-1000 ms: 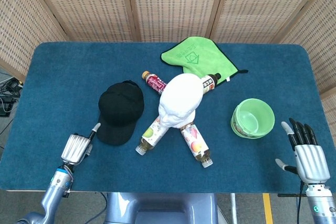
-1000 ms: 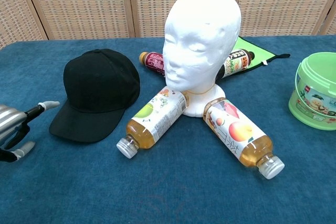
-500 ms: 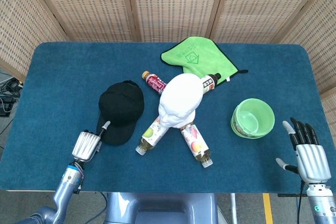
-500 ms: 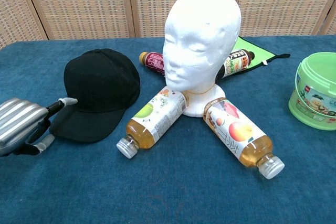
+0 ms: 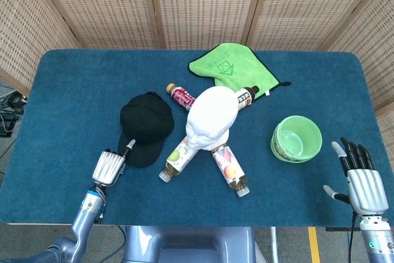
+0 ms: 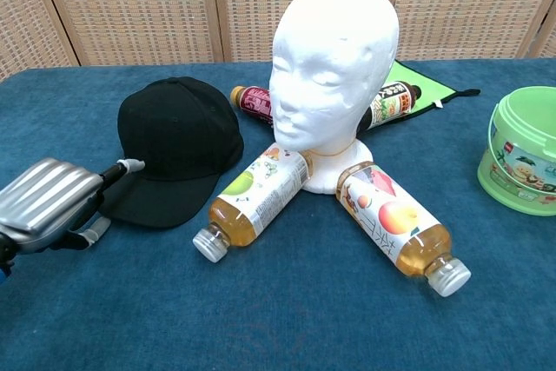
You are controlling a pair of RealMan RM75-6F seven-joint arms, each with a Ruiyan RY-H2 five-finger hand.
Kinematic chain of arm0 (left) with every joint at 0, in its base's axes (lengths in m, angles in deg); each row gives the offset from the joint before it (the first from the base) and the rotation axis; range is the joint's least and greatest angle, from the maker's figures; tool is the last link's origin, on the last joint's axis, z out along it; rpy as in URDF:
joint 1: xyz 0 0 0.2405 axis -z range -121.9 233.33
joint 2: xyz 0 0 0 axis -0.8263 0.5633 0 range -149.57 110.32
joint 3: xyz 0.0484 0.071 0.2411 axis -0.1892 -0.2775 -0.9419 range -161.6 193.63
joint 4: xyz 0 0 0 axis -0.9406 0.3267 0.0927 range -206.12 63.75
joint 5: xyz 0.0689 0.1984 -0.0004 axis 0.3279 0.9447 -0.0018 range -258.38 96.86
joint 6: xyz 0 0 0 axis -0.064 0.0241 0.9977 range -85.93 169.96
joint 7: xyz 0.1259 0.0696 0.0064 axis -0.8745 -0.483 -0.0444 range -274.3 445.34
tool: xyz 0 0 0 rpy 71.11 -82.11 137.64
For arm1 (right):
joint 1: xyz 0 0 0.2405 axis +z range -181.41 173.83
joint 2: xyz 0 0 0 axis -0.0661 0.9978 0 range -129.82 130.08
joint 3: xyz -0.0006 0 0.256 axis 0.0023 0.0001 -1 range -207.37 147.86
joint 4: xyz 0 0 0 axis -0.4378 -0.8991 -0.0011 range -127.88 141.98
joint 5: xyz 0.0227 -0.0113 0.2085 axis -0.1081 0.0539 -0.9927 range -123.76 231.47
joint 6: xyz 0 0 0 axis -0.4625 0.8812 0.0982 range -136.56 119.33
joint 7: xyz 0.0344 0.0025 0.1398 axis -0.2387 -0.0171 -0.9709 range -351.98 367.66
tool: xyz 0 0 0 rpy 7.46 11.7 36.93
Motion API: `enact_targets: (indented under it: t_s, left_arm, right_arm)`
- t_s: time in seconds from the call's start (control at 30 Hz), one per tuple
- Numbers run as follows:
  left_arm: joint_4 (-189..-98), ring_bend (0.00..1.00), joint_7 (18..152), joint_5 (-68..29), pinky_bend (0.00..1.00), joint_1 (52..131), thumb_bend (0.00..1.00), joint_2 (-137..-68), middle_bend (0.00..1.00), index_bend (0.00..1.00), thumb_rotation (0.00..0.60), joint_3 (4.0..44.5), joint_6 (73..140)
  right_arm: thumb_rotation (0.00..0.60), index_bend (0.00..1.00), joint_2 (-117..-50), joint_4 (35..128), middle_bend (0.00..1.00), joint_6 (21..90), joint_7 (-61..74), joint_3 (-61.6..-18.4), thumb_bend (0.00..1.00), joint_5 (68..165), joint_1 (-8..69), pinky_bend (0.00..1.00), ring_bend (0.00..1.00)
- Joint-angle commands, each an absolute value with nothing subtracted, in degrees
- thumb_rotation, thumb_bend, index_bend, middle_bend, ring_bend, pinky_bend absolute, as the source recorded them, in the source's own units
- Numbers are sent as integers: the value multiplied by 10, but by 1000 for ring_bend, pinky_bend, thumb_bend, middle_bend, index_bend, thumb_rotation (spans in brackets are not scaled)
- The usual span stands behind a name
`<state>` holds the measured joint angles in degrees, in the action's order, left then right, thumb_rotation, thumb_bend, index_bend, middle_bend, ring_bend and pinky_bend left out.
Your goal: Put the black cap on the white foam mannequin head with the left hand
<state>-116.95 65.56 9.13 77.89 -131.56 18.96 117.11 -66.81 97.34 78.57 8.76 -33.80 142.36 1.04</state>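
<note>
- Since a second ago my left hand [image 5: 109, 166] has slid in from the near left corner toward the black cap [image 5: 145, 126], and the cap has shifted a little to the right, closer to the bottles.
- My left hand now lies at the cap's brim, on the near left part of the blue surface [image 5: 74, 90]. One of its fingers [image 6: 130, 165] reaches over the brim edge and another curls low beside it; whether they actually pinch the brim I cannot tell.
- My right hand [image 5: 359, 177] hangs at the near right edge, palm open with its fingers spread and pointing forward, holding nothing.
- Two juice bottles lie on their sides nearest me, caps pointing my way: one with a green-apple label [image 6: 249, 202] and one with a peach label [image 6: 396, 227], fanning out from the base of the white foam mannequin head [image 6: 333, 67].
- The black cap sits flat on the surface just left of the head, crown up, brim toward me, close to the apple bottle.
- The mannequin head stands upright mid-surface, bare, face toward me.
- A green plastic bucket [image 5: 297, 138] stands to the right of the head, well apart from my right hand.
- Behind the head two more bottles lie flat: a red-labelled one [image 5: 181, 97] at the back left and a dark-labelled one [image 5: 247, 96] at the back right.
- Farthest off, a green cloth [image 5: 231, 66] lies spread out, the dark bottle's end touching its near edge.
</note>
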Motion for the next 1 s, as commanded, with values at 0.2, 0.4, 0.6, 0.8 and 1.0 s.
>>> enact_targets:
  t_s: [0.2,0.4,0.6,0.8,1.0]
  left_arm:
    - [-1141,793,655,94,695,785,476,-1334,831,231,600,185,1175]
    - [-1100,808,661,101,695,794,481,-1352,850,320,600,191,1200]
    - [-1054,825,675,108,698,804,480,-1374,863,366,600,191,1218]
    - [-1010,834,692,111,702,808,469,-1396,870,394,600,188,1230]
    - [-983,845,706,110,707,816,458,-1409,879,465,600,191,1241]
  right_arm:
    - [600,27,-669,971,0,787,84,-339,64,1423,10,0,0]
    - [600,27,-671,970,0,788,83,-338,64,1428,11,0,0]
    - [600,29,-672,968,0,790,84,-337,64,1431,11,0,0]
    - [600,31,-673,967,0,795,82,-338,64,1434,10,0,0]
    - [600,34,-674,966,0,798,79,-338,64,1436,11,0,0]
